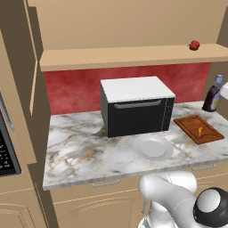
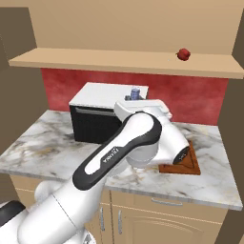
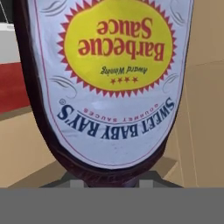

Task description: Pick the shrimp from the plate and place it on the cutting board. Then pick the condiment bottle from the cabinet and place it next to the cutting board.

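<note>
The condiment bottle (image 1: 212, 95), dark-bodied with a pale neck and cap, leans slightly at the far right over the back of the counter. My gripper (image 1: 220, 93) is shut on it from the right. Up close, its barbecue sauce label (image 3: 111, 74) reads upside down. From the right side only the cap (image 2: 135, 92) peeks over my white hand. The tiny orange shrimp (image 1: 200, 131) lies on the reddish-brown cutting board (image 1: 198, 129), just in front of the bottle. Left of the board sits the white plate (image 1: 152, 147), bare. The cabinet shelf (image 1: 133, 56) runs above.
A black oven (image 1: 136, 107) with a white top stands mid-counter, left of the board. A small red fruit (image 1: 194, 45) rests on the shelf's right end. The marble counter (image 1: 80, 151) stretches left to a tall cabinet side.
</note>
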